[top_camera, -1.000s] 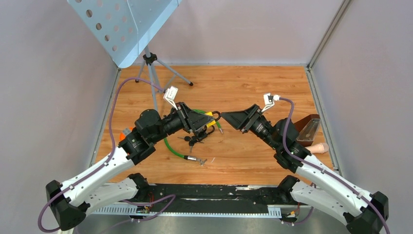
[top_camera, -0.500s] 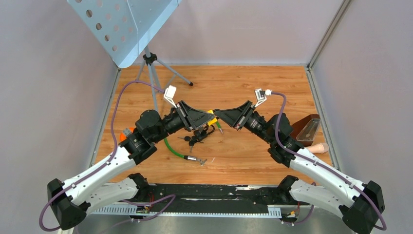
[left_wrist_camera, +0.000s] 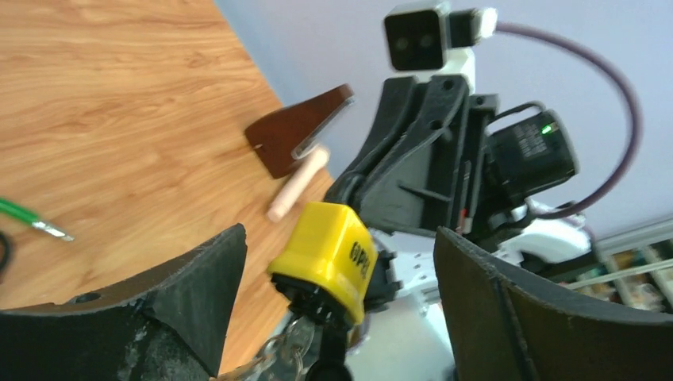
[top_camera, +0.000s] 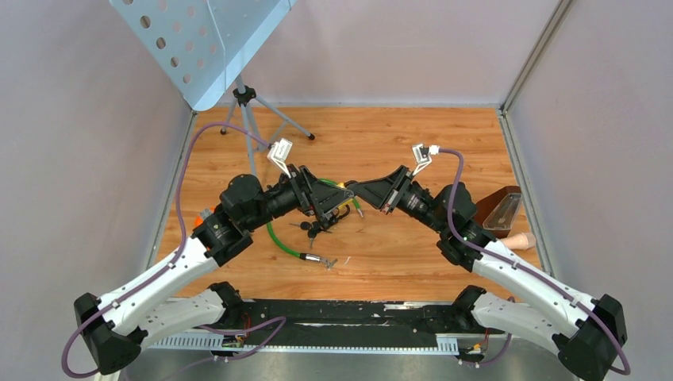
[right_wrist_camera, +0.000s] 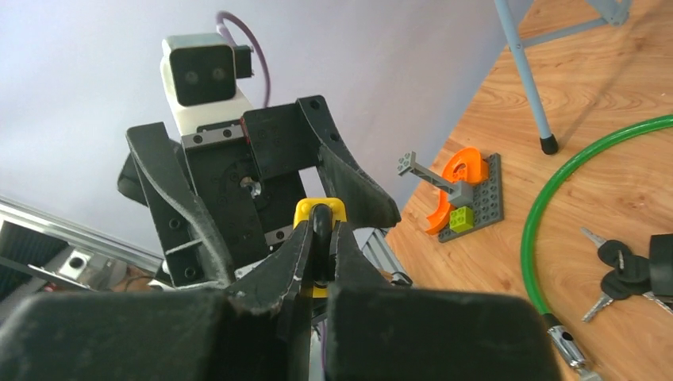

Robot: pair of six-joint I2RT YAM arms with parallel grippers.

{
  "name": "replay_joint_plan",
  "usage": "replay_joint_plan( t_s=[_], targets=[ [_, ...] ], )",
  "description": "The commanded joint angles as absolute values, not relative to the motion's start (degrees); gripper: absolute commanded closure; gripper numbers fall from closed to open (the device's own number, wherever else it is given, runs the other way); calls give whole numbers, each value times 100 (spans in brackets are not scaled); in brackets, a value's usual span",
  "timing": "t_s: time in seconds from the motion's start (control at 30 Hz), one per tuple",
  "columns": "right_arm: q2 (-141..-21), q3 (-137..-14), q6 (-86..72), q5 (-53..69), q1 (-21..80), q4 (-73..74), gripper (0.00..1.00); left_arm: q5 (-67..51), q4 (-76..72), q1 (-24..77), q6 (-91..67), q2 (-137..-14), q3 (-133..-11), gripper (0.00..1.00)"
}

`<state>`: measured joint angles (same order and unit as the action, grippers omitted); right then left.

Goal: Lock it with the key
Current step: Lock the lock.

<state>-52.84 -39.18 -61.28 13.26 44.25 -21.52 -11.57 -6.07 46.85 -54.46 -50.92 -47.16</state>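
Starting nearest the arm bases, the metal end of the green cable (top_camera: pixel 279 242) lies loose on the wooden table (top_camera: pixel 413 143). Just past it a bunch of keys (top_camera: pixel 313 230) lies flat, touched by neither arm.

Above and just beyond the keys, the two arms meet over the middle of the table, and this is where things have changed. A second ago the left gripper (top_camera: pixel 332 203) was clamped on the yellow lock (left_wrist_camera: pixel 325 262) while the right gripper (top_camera: pixel 354 190) waited close beside it with its jaws spread. Now the right one has moved in and pinched shut on the lock, its fingers (right_wrist_camera: pixel 286 262) closed on a dark part of it. The left jaws have sprung wide: in the left wrist view the lock sits between them with a clear gap on each side.

So the lock has changed hands and is held off the table by the right arm alone. Something like a ring or chain hangs under it; whether a key is already in it I cannot tell. As I judge it, the left arm is now free to fetch the keys, and the locking itself is not yet begun.

Farther back, a tripod stand (top_camera: pixel 246 99) carrying a perforated blue panel stands at the far left.
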Motion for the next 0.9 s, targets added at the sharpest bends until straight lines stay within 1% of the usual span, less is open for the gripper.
replay_joint_plan(
  t_s=[0.0, 0.1, 0.2, 0.47, 0.5, 0.57, 0.63, 0.7, 0.77, 0.87],
  targets=[
    [-4907, -4458, -5430, 1683, 4447, -2267, 100, -1393, 584, 4575, -3903, -4939, -5239, 6],
    [-4801, -4652, -4952, 2013, 4447, -1906, 100, -1686, 1060, 4405, -3284, -4931, -5509, 4],
    [-4666, -4668, -4606, 2218, 4447, -1747, 100, -2212, 1312, 4247, -3021, -4924, -5674, 3],
    [-4653, -5049, -3530, 2976, 4447, -956, 100, -3412, 1024, 4210, -2891, -4960, -5796, 3],
    [-4668, -5084, -3406, 3065, 4447, -897, 100, -3521, 995, 4210, -2927, -5024, -5782, 4],
    [-4726, -5186, -3244, 3236, 4447, -752, 100, -3885, 988, 4210, -2949, -5132, -5784, 10],
    [-4843, -5269, -3163, 3320, 4447, -620, 100, -4028, 1146, 4210, -2879, -5223, -5838, 17],
    [-4950, -5336, -3117, 3406, 4447, -508, 100, -4104, 1200, 4210, -2870, -5258, -5859, 21],
    [-5051, -5364, -3111, 3492, 4447, -445, 100, -4198, 1177, 4210, -2893, -5283, -5848, 24],
    [-5197, -5393, -3112, 3589, 4447, -411, 100, -4257, 1079, 4210, -2965, -5323, -5802, 25]
  ],
)
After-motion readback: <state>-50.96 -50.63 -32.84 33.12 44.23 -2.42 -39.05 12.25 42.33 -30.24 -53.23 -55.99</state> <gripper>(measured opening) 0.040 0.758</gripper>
